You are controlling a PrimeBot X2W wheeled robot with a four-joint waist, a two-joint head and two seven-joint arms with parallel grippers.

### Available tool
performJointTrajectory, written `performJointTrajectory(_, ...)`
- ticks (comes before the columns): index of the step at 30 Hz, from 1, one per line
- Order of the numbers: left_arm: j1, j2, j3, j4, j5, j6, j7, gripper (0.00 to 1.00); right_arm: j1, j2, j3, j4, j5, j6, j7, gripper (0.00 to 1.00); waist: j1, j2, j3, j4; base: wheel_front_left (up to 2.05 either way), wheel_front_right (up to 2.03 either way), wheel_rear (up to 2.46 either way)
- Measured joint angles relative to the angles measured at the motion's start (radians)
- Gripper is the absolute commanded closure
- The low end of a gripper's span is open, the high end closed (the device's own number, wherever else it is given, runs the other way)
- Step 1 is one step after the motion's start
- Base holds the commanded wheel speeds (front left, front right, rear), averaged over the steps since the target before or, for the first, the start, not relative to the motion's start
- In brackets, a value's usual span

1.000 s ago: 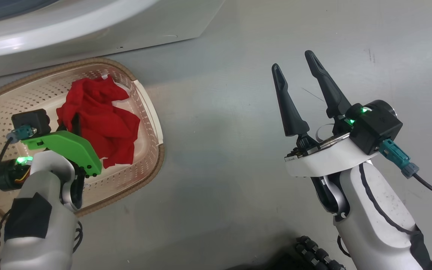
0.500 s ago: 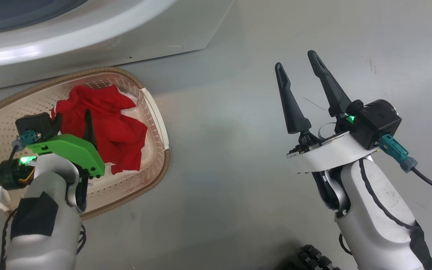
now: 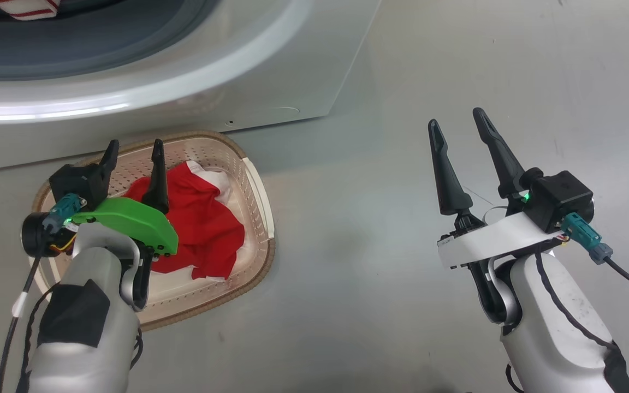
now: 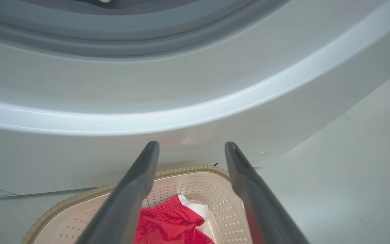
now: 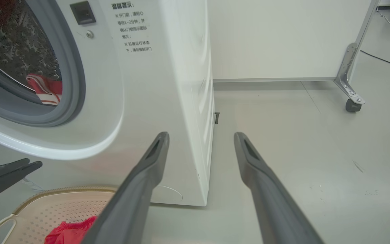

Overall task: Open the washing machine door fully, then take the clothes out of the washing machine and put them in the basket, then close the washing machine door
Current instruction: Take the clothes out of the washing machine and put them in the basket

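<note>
1. A heap of red clothes [image 3: 200, 229] with white trim lies in the basket [image 3: 262, 256], toward its right end. The basket sits on the floor [image 3: 380, 305], just in front of the washing machine [image 3: 271, 65].
2. Another red-and-white striped piece [image 5: 44, 89] lies at the lip of the drum [image 5: 12, 44], just inside the grey seal [image 5: 76, 84].
3. From where I stand, the unloading looks only partly done: one lot is in the basket and more waits in the drum. Shutting the machine comes after that.
4. The next move seems to be a reach up and in through the drum mouth. The fingers should stay apart over the seal, then close round the striped piece low at the front.
5. The left gripper [image 3: 135, 144] hangs above the basket's far end. Its fingers are spread and hold nothing, and they point at the machine's white front.
6. The right gripper [image 3: 455, 117] is also spread and empty. It is held over bare floor well to the right of the basket, fingers angled toward the machine's right-hand corner, forearm rising from below.
</note>
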State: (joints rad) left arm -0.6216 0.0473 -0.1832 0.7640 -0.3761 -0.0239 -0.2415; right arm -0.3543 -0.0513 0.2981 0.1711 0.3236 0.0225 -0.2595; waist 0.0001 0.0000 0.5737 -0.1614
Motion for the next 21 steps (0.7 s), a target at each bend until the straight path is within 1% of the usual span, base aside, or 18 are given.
performJointTrajectory(7,0.040,-0.003,-0.012,-0.083,0.017,-0.004,-0.008,0.00,0.047,0.000,-0.019,0.020,-0.012,0.001,0.000,0.00,0.0000,0.0000,-0.080,0.035,0.00,0.00,0.00)
performJointTrajectory(12,0.074,-0.004,-0.019,-0.155,0.045,0.002,-0.011,0.00,0.077,-0.004,-0.029,0.030,-0.019,0.001,0.000,0.00,0.0000,0.0000,-0.135,0.061,0.00,0.00,0.00)
performJointTrajectory(17,0.105,-0.005,-0.016,-0.250,0.057,0.018,-0.011,0.00,0.102,-0.009,-0.035,0.042,-0.025,0.005,0.000,0.00,0.0000,0.0000,-0.190,0.084,0.00,0.00,0.00)
performJointTrajectory(19,0.125,-0.005,-0.015,-0.276,0.062,0.021,-0.011,0.00,0.114,-0.009,-0.035,0.046,-0.027,0.007,0.000,0.00,-0.0001,0.0000,-0.212,0.093,0.00,0.00,0.00)
performJointTrajectory(21,0.155,-0.005,-0.014,-0.293,0.062,0.033,-0.011,0.00,0.124,-0.008,-0.035,0.051,-0.027,0.011,0.000,0.00,0.0000,0.0000,-0.234,0.100,0.00,0.00,0.00)
